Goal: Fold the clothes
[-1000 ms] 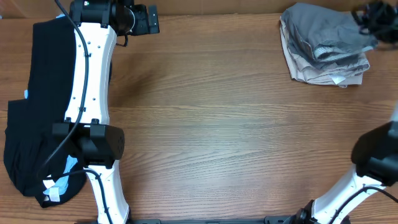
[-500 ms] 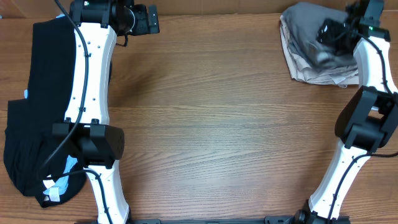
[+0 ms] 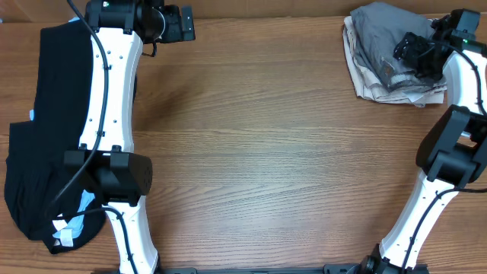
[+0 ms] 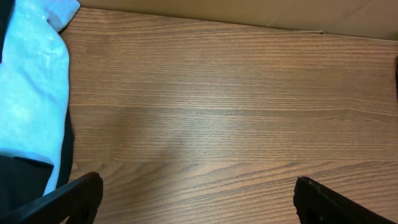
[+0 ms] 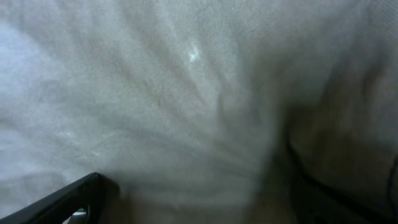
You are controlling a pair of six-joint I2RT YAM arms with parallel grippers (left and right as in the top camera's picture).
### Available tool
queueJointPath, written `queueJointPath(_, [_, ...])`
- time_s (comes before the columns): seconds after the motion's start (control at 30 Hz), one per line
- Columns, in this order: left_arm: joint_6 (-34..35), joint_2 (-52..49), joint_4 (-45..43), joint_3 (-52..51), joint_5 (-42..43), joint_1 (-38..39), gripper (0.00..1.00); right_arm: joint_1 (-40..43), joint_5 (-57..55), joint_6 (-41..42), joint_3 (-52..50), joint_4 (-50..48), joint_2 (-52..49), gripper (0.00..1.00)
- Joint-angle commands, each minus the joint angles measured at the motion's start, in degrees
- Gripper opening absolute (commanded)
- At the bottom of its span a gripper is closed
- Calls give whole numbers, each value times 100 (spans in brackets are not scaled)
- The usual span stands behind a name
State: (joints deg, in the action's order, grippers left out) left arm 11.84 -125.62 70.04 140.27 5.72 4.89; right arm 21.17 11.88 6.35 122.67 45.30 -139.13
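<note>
The folded taupe-grey shorts (image 3: pixel 378 34) lie on top of folded beige shorts (image 3: pixel 380 89) at the table's far right. My right gripper (image 3: pixel 412 53) is down on this pile. In the right wrist view the grey cloth (image 5: pixel 155 93) fills the frame, and the jaws (image 5: pixel 205 199) are apart with wrinkled cloth between them. Black garments (image 3: pixel 42 114) lie along the left edge, with light-blue cloth (image 3: pixel 76 222) showing under them. My left gripper (image 3: pixel 181 24) is at the far left corner, open and empty (image 4: pixel 199 193) over bare wood, with light-blue cloth (image 4: pixel 31 81) beside it.
The wooden table (image 3: pixel 266 152) spans the view. The left arm (image 3: pixel 110 99) lies along the edge of the black garments. The table's far edge (image 4: pixel 249 25) meets a tan wall just past the left gripper.
The right arm has swung in from off the right edge. Its gripper has come down onto the grey shorts and shifted slightly left. The left arm has not moved.
</note>
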Motion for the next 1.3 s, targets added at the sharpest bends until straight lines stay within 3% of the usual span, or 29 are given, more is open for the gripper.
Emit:
queueJointPath(0.0, [-92, 26, -15, 2, -37, 28, 100, 52, 238, 61, 286, 245, 457, 100])
queueJointPath(0.1, [-94, 26, -22, 2, -37, 28, 100, -9, 236, 33, 446, 601, 756, 100])
queueJointPath(0.17, [-92, 26, -24, 2, -37, 28, 100, -46, 234, 103, 448, 870, 887, 90])
queueJointPath(0.2, [-92, 26, -24, 2, -37, 28, 100, -57, 238, 142, 448, 990, 901, 82])
queueJointPath(0.3, [-94, 26, -22, 2, -37, 28, 100, -101, 236, 186, 411, 1436, 881, 34])
queueJointPath(0.37, [-94, 26, -22, 2, -37, 28, 100, -138, 236, 234, 308, 1615, 850, 18])
queueJointPath(0.43, [-92, 26, -22, 2, -37, 28, 100, -186, 236, 267, 168, 1679, 811, 11])
queueJointPath(0.83, [-92, 26, -20, 2, -37, 28, 100, -675, 232, 363, -1473, 219, 699, 9])
queueJointPath(1.07, [-92, 26, -20, 2, -37, 28, 100, -557, 391, 415, -857, 682, 892, 6])
queueJointPath(1.13, [-92, 26, -7, 2, -35, 28, 100, -490, 612, 361, -428, 1051, 1056, 10])
queueJointPath(1.27, [-92, 26, -2, 2, -35, 28, 100, -448, 966, 17, 686, 2103, 1410, 33])
